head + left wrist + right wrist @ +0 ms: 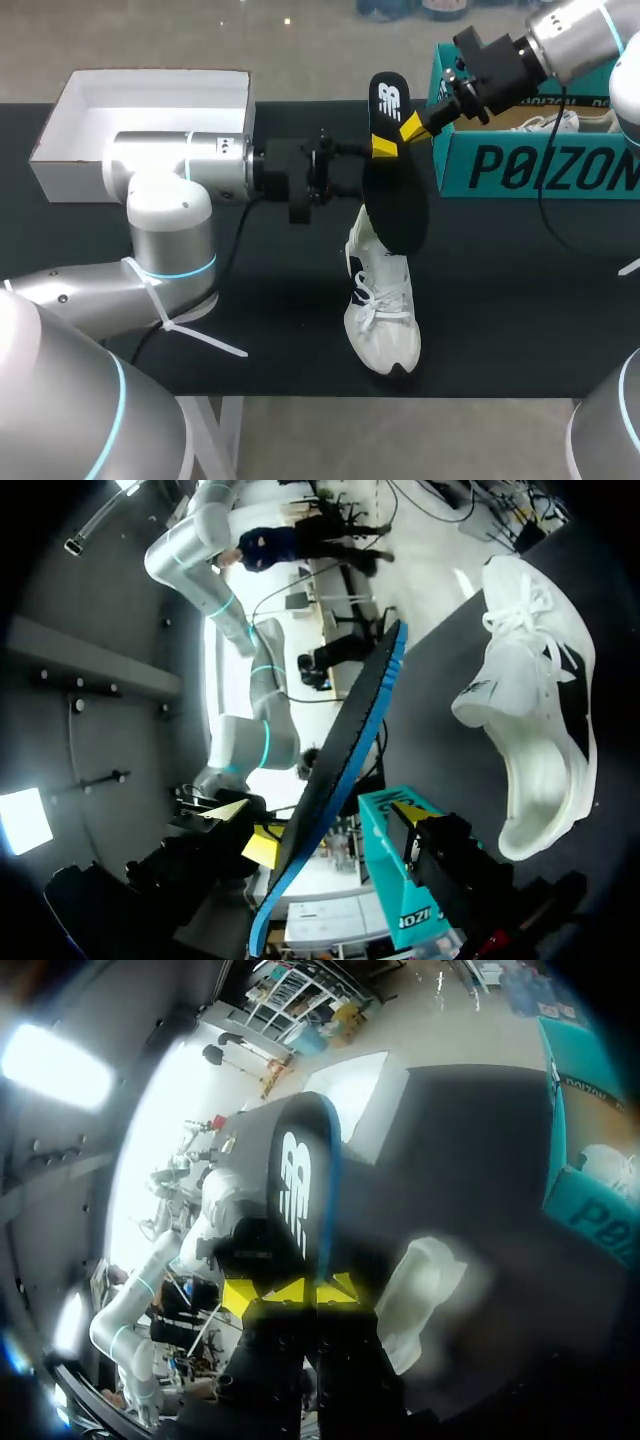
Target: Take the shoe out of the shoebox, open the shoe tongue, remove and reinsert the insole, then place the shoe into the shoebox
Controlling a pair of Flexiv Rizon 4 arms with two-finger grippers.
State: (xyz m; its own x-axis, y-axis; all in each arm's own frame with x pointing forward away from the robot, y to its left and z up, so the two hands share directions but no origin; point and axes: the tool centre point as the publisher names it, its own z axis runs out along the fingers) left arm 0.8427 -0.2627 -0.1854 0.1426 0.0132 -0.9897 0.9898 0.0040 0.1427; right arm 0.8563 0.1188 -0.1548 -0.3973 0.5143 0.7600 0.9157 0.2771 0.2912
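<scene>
White shoe (383, 300) rests on the black desk (500, 300) at lower centre, toe toward the near edge. Directly above it the black insole (395, 200) stands upright, clenched at its upper end by the right hand (397, 137). The left hand (318, 178) sits just left of the insole; it is open and holds nothing. Teal shoebox (540, 165) at upper right.

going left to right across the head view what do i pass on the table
white open cardboard box → left gripper → white lace-up sneaker → teal shoebox. Left out: the black insole, held by the right gripper, since it overlaps the sneaker.
</scene>
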